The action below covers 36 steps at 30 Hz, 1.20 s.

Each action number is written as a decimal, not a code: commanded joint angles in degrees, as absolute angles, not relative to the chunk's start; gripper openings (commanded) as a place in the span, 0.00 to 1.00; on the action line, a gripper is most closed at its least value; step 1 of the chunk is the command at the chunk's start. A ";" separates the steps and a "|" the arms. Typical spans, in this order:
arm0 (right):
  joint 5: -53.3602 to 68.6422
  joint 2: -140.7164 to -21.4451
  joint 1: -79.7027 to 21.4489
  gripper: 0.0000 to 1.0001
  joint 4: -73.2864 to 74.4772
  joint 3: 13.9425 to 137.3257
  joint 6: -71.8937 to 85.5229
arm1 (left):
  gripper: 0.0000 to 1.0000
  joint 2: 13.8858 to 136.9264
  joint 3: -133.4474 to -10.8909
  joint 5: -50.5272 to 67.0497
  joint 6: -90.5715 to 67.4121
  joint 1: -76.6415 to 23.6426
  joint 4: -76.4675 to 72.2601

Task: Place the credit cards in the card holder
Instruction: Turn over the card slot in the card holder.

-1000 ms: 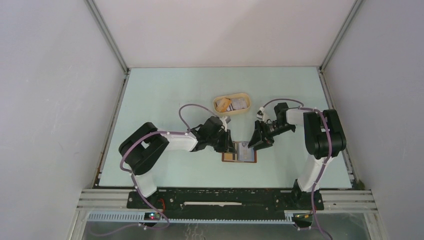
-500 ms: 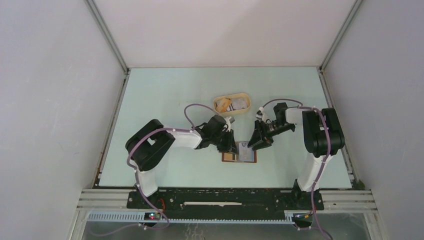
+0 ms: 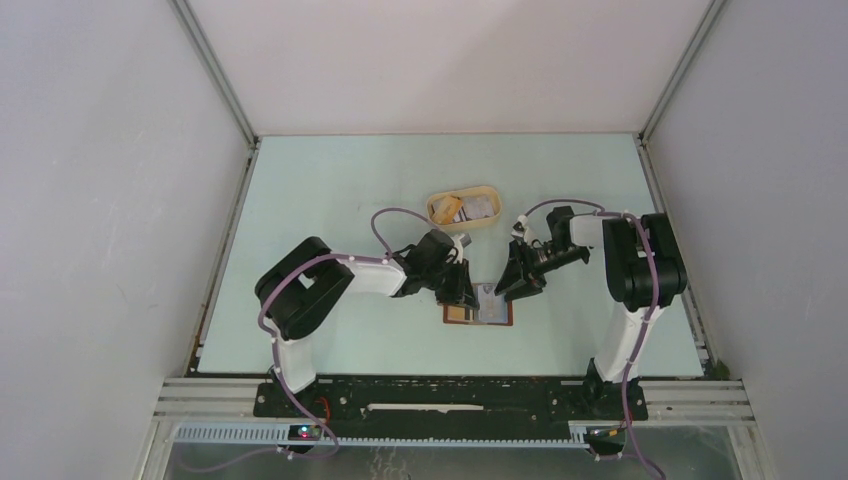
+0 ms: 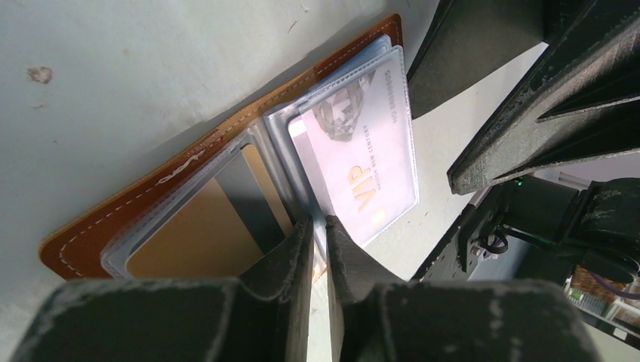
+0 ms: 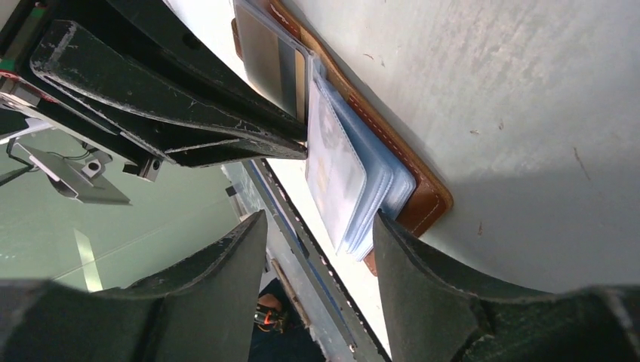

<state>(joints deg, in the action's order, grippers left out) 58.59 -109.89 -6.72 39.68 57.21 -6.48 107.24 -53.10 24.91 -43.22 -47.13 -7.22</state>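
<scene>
Open card holder lies on desk, VIP card sleeved; left gripper pinches a sleeve, right gripper released at 3 o'clock; more credit cards sit in tray at 12 o'clock.

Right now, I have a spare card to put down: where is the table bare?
Bare: the far-left table between the left wall and the tray; the far-right corner beyond the right arm; the near strip right of the card holder. Crowded: at the card holder, where left gripper and right gripper meet.
</scene>
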 commanded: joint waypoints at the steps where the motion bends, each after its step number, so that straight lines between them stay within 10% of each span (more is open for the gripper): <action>1: 60.34 -110.43 -7.01 0.60 40.71 59.08 -7.37 | 0.17 108.59 -54.69 24.83 -42.78 -47.34 -5.05; 21: 66.99 -109.19 -7.29 0.47 43.97 59.98 -11.34 | 0.17 108.40 -53.29 24.43 -43.90 -46.59 -5.63; 36: 68.84 -111.98 -9.40 0.16 45.79 61.34 -13.40 | 0.18 108.10 -50.97 25.14 -45.60 -45.26 -8.43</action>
<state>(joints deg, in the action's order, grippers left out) 67.59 -111.04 -8.80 44.51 59.57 -11.75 107.61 -52.64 26.11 -45.23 -46.04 -8.49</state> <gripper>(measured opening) 0.187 0.177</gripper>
